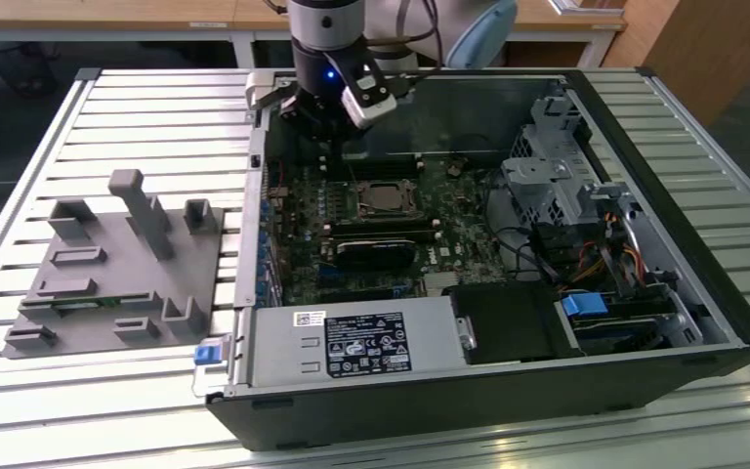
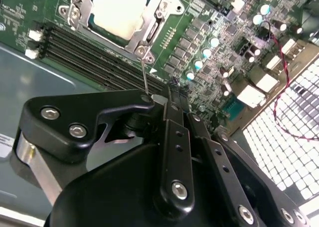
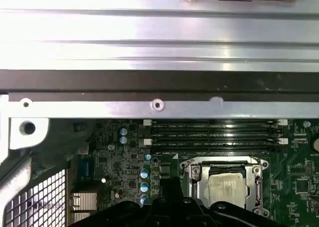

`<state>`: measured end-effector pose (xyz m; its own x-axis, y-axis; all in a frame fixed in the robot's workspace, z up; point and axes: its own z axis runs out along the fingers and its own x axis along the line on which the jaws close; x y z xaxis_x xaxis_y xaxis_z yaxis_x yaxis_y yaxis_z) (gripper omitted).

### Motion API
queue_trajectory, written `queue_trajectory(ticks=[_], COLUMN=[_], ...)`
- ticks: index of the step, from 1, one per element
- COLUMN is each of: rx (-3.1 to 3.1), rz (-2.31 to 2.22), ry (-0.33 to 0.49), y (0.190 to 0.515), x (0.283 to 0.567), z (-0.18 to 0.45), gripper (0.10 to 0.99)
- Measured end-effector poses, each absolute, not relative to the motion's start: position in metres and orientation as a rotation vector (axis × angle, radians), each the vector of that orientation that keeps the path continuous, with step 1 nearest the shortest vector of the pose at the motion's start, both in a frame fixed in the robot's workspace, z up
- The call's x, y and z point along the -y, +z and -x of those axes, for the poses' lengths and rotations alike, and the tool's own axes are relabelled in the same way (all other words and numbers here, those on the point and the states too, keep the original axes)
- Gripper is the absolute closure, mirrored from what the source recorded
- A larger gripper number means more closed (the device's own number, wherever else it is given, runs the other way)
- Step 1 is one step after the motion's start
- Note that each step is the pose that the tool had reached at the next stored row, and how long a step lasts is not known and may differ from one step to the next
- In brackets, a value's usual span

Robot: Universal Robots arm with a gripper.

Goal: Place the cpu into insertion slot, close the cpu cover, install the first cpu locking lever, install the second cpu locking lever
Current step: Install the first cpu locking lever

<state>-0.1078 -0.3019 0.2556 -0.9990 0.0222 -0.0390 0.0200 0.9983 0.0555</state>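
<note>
**Chip seated, cover down, tool at the lever wire**

From my remote seat, the black tower case (image 1: pixel 479 415) lies open on its side, and the arm's black gripper (image 1: pixel 335 145) reaches down into it. Below the tool spreads the green circuit board (image 2: pixel 30 8). The long narrow black memory slots (image 2: pixel 84 50) run right beneath the tool's tips, between them and the socket.

Just past those slots, the thin silvery metal cpu cover (image 3: pixel 198 186) lies flat with its square window around the cpu (image 3: pixel 227 187) — a small flat square chip with a pale metal top. The cpu sits in the insertion slot, which it hides.

A thin steel locking lever (image 2: pixel 144 70) rises from the near corner of the cover to the tool's tips. The gripper (image 2: pixel 155 96) looks pressed together there. I cannot tell whether it pinches the wire or only bears against it.

My worry is that wire — it is thin and springy. If the hold is shallow, I judge it could slip free and snap back. A slanted push might bend it or miss its catch. The tips might also scrape the memory slots.
</note>
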Motion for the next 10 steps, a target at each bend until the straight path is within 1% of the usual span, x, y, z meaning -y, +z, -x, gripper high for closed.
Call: queue_trajectory(ticks=[10], rx=[-3.101], rz=[-0.03], ry=[0.085], y=[0.2552], x=[0.2921], z=[0.1092], gripper=[0.98])
